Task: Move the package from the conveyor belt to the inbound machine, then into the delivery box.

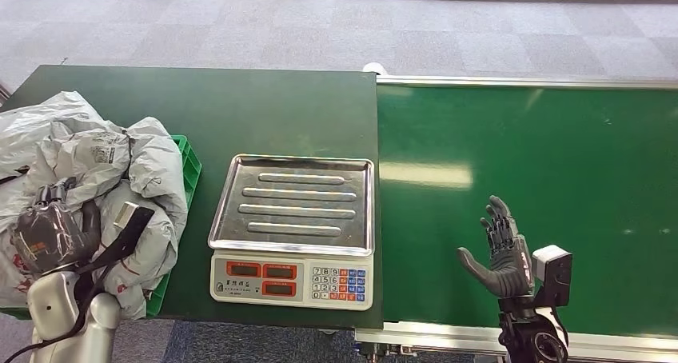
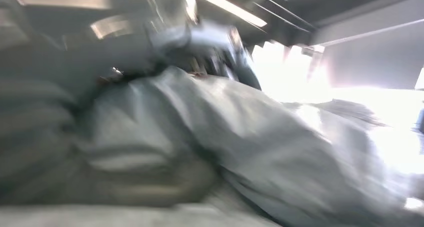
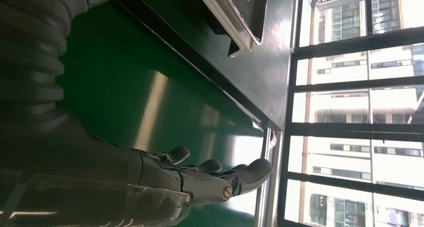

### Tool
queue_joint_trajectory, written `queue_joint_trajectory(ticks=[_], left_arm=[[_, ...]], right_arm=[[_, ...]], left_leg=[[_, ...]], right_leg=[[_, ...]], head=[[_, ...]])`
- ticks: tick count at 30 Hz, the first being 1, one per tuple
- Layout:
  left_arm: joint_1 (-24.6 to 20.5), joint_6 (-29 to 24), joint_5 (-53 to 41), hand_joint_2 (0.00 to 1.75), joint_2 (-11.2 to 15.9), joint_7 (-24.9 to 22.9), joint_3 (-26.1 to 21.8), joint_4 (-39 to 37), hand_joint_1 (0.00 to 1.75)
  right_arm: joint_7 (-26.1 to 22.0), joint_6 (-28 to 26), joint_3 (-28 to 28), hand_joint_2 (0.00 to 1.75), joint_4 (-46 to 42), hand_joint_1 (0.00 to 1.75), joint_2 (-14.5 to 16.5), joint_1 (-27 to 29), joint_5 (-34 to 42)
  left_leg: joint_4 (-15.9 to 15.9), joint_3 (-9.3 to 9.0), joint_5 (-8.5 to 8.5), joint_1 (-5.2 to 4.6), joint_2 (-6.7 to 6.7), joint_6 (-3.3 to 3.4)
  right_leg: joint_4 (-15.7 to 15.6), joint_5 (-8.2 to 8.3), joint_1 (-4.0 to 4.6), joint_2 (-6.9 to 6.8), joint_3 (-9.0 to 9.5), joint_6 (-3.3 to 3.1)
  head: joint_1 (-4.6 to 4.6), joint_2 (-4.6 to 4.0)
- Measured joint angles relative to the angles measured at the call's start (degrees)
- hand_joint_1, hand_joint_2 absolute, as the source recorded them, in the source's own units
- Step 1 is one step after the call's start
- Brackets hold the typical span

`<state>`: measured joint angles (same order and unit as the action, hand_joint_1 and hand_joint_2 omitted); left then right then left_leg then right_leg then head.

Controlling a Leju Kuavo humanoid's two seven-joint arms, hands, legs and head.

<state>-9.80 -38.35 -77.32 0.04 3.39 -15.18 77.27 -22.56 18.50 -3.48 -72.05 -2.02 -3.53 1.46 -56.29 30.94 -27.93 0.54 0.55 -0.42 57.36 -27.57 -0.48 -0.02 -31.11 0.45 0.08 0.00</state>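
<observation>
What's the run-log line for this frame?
left hand: on grey packages in green box | right hand: open over belt | scale: empty

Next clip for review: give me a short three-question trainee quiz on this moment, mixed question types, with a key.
1. True or false: a package lies on the scale tray.
2. Where is the left hand? A) over the conveyor belt B) on the grey packages piled in the green box C) on the scale's keypad
3. Fill in: the right hand hovers over the belt with its fingers ____.

Key: 1 false, the tray is bare. 2 B. 3 apart, holding nothing.
</observation>
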Motion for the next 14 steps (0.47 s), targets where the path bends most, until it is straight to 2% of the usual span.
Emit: queue_joint_trajectory(ticks=[3, 6, 9, 11, 14], left_arm=[[0.4, -1.4, 1.2, 1.75, -1.8, 9.2, -1.1, 4.2, 0.0], [0.3, -1.7, 4.9, 1.75, -5.4, 21.1, -4.1, 9.4, 0.0], [0.1, -1.7, 14.3, 1.75, -9.4, 32.5, -7.1, 14.4, 0.0], [0.3, -1.7, 20.1, 1.75, -11.4, 35.6, -7.9, 18.1, 0.0], [0.7, -1.8, 23.2, 1.75, -12.9, 36.4, -7.9, 22.1, 0.0]], right_arm=[[0.1, -0.1, -0.2, 1.75, -0.3, 0.0, 0.1, 0.3, 0.3], [0.1, -0.3, -0.3, 1.75, -0.6, 0.0, 0.1, 0.6, 0.6], [0.1, -0.6, -0.3, 1.75, -0.8, 0.0, 0.1, 1.0, 1.0], [0.1, -0.8, -0.2, 1.75, -0.8, 0.0, 0.1, 1.2, 1.1], [-0.1, -0.9, -0.2, 1.75, -0.8, 0.0, 0.1, 1.3, 1.3]], left_leg=[[0.0, 0.06, 0.0, 0.0, 0.0, 0.0], [0.0, 0.08, -0.02, -0.01, -0.02, 0.01], [0.0, 0.1, -0.04, -0.01, -0.06, 0.01], [0.0, 0.11, -0.04, 0.0, -0.06, 0.0], [0.0, 0.12, -0.04, 0.02, -0.03, 0.0]], right_leg=[[0.0, 0.0, 0.0, 0.0, -0.05, 0.0], [0.0, 0.0, -0.01, 0.03, -0.09, 0.01], [0.0, 0.01, 0.0, 0.06, -0.13, 0.01], [0.0, 0.0, 0.0, 0.06, -0.15, 0.01], [0.0, 0.0, 0.03, 0.04, -0.15, 0.0]], head=[[0.0, 0.0], [0.0, 0.0], [0.0, 0.0], [-0.02, 0.0], [-0.01, 0.0]])
